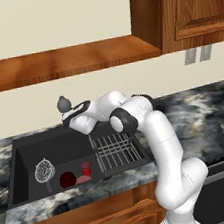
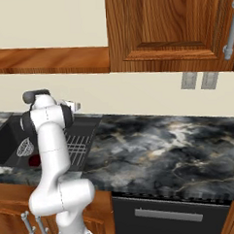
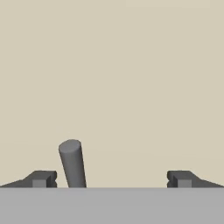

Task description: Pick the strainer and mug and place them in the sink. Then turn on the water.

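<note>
Strainer [image 1: 44,170] and mug [image 1: 67,179] already lie in the sink [image 1: 21,164], side by side near its front wall, with no water running. Gripper [image 3: 112,179] sits at the back of the basin, jaws wide apart and empty, the grey faucet handle [image 3: 72,162] rising just inside the left fingertip. Judgement: handle is rigid, smooth, likely slippery; push near its tip rather than pinch.
</note>
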Tool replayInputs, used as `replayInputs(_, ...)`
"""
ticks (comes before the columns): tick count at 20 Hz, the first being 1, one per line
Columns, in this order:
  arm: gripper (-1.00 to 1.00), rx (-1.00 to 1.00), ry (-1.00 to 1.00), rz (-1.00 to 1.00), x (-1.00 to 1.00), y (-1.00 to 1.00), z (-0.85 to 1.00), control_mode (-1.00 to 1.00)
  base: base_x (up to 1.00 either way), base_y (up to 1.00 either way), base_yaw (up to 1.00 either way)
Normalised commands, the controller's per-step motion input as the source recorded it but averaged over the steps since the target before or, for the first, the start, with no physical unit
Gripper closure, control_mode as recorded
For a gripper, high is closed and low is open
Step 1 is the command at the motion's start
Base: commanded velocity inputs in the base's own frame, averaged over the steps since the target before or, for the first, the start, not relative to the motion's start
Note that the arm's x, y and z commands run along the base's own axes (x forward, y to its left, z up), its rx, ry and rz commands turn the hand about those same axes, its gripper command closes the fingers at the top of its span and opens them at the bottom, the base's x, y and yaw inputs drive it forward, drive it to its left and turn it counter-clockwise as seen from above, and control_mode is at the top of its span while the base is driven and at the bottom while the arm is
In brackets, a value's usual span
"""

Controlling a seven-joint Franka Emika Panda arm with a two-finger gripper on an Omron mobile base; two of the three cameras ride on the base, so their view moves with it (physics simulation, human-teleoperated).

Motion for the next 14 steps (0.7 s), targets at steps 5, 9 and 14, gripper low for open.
replayInputs(5, -1.0, 0.0, 0.0, 0.01, 0.0, -0.17, 0.0, -1.0, 0.0, 0.0, 0.0)
replayInputs(9, -1.0, 0.0, 0.0, 0.01, 0.0, -0.18, 0.0, -1.0, 0.0, 0.0, 0.0)
replayInputs(14, -1.0, 0.01, 0.0, 0.01, 0.0, -0.21, 0.0, -1.0, 0.0, 0.0, 0.0)
